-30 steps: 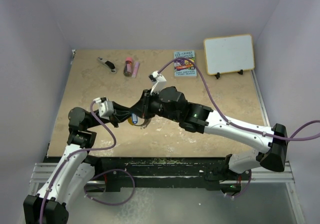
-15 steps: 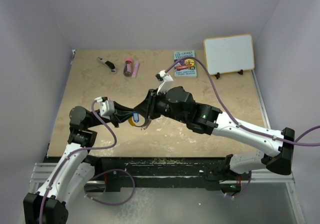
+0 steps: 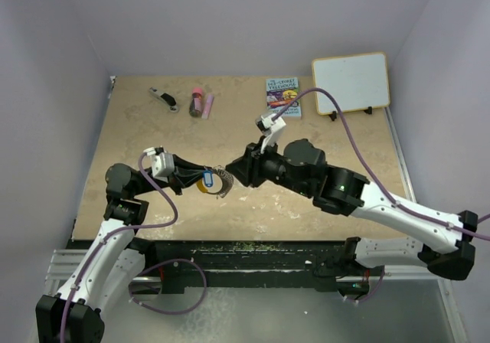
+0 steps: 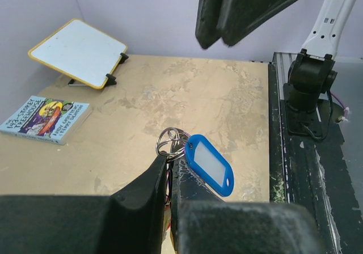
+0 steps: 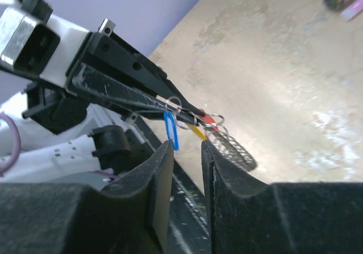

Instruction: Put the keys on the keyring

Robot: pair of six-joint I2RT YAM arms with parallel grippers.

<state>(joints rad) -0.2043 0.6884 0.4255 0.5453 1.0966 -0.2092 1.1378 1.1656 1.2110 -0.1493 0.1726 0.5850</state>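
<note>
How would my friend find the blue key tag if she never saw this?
Look at the tan table, then at the left arm's end effector above it. Right at its tip, joined to small silvery rings, is the blue key tag. It is the only blue piece, flat and oval with a pale window.

Lilac walls (image 3: 230,21), mottled beige tabletop (image 3: 138,121)

right claw (image 3: 236,177) drawn back rightward, clear of keyring (image 3: 222,182), jaws parted slightly
</note>
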